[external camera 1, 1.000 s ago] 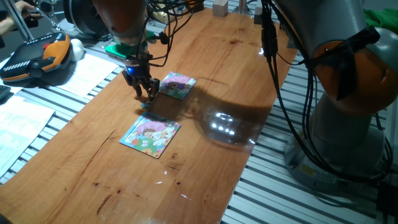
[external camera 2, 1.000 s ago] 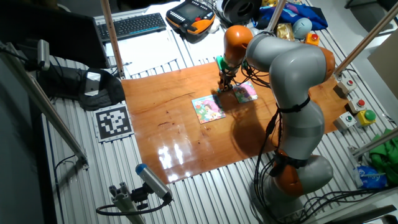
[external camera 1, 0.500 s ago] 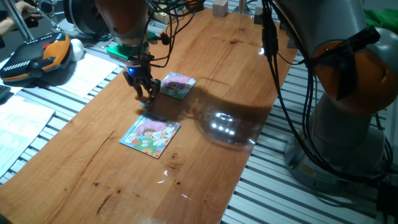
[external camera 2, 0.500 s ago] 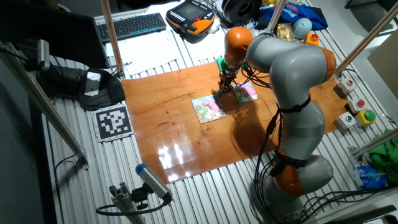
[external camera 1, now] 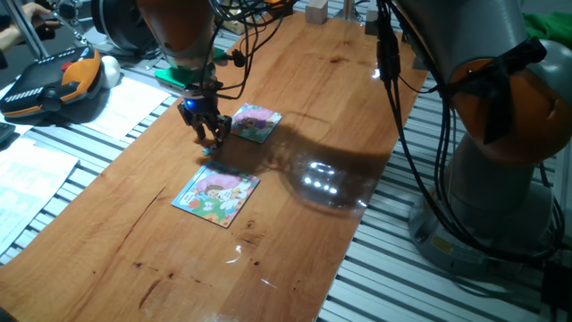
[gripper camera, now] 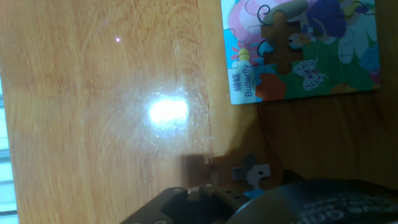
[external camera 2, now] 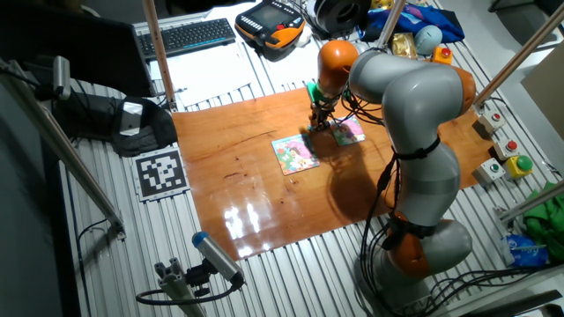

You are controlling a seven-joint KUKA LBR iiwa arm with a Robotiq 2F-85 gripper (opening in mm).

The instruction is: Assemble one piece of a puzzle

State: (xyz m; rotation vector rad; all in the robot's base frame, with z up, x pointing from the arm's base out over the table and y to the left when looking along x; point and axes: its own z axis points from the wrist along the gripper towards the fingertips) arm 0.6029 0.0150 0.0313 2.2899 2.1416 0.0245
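The puzzle [external camera 1: 255, 122] is the smaller square, pink, purple and green, lying flat on the wooden table; it also shows in the other fixed view [external camera 2: 348, 131]. In the hand view the puzzle [gripper camera: 323, 56] fills the top right, with a piece-shaped gap showing bare wood near its left edge. My gripper [external camera 1: 209, 139] hangs just left of the puzzle, close above the table. The piece [gripper camera: 253, 175], tiny, pale and knobbed, sits at my fingertips at the bottom of the hand view, apart from the puzzle. The fingers look part open.
A larger square puzzle [external camera 1: 217, 195] with a light-blue border lies nearer the front of the table. An orange teach pendant [external camera 1: 54, 85] and papers [external camera 1: 27, 179] lie off the table's left edge. The arm's base [external camera 1: 500, 179] stands to the right.
My gripper has come down very slightly at the same spot beside the smaller puzzle. Both puzzles have stayed where they were.
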